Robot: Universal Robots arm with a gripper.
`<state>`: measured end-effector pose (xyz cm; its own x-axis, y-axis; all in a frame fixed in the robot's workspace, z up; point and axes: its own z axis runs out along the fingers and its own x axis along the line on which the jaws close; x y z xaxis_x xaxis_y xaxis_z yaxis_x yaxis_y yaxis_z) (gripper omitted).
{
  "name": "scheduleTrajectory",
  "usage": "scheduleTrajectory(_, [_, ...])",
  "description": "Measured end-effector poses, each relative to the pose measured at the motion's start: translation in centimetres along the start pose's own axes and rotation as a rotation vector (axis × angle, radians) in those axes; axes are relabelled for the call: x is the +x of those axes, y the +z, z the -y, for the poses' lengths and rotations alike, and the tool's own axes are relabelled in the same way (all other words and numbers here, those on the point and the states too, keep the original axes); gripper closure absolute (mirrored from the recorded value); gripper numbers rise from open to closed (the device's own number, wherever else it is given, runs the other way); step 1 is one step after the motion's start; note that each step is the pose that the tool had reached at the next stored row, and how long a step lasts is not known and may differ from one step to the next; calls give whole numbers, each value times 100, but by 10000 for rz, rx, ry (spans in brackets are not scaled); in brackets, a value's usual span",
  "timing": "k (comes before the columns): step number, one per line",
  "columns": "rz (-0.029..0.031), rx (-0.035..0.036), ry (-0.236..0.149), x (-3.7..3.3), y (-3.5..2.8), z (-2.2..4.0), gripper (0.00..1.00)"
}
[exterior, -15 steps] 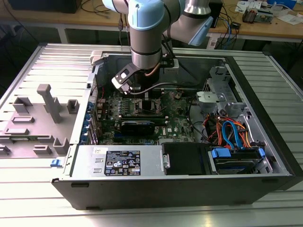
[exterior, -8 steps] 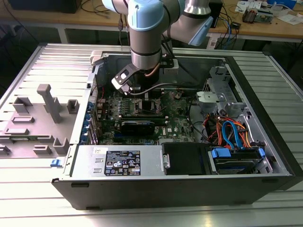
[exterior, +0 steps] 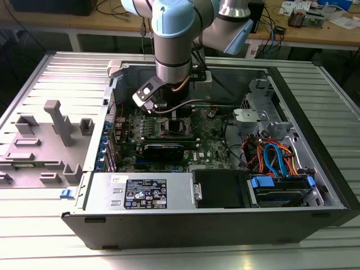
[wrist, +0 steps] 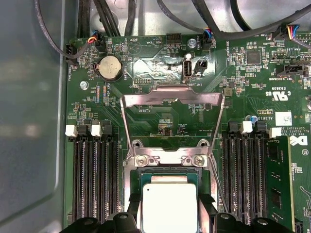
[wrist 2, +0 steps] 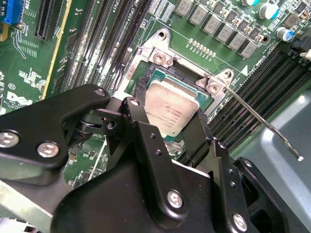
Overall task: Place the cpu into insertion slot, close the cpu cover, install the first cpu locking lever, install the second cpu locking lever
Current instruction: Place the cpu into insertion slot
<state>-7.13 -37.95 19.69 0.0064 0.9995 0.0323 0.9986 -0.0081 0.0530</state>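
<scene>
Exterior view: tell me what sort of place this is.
Probably a robotics lab: an opened computer case on a slatted metal table, a robot arm reaching into it, cluttered wooden benches behind.

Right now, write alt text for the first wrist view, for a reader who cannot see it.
The gripper holds the cpu by two opposite edges at the insertion slot on a green motherboard. Beyond it the cpu cover stands swung open, with black memory slots on either side and a round coin battery farther off.
</scene>
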Motion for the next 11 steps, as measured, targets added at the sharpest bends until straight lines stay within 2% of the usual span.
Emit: scheduleTrajectory(11, [-2,-2,18,1,10,0,46])
